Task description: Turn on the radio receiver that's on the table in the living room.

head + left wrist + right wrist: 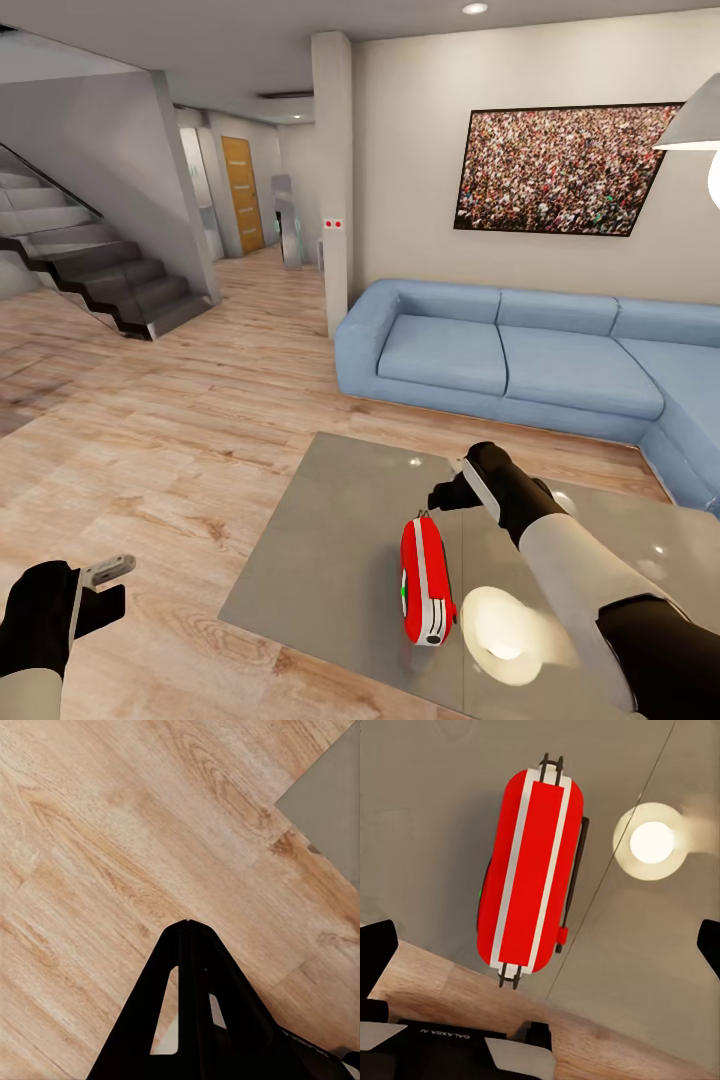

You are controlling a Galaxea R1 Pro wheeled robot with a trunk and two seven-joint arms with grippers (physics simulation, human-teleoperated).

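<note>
The red radio receiver (428, 580) with white bands stands on the grey table (330, 560), near its front edge. From above, the right wrist view shows the radio receiver (531, 870) as a long red shape with two white stripes, over the table top (427, 817). My right gripper (450, 490) hovers above the radio. This right gripper (542, 941) is open, its fingertips (375, 952) wide apart, holding nothing. My left gripper (112, 585) hangs low over the wood floor left of the table. This left gripper (187, 926) is shut and empty.
A blue L-shaped sofa (520, 360) stands behind the table, under a crowd picture (560, 170). A pendant lamp (695, 130) hangs at the upper right, and its glare (500, 620) shows on the table top. Stairs (100, 270) rise at the left. A table corner (330, 802) shows beside the floor (112, 855).
</note>
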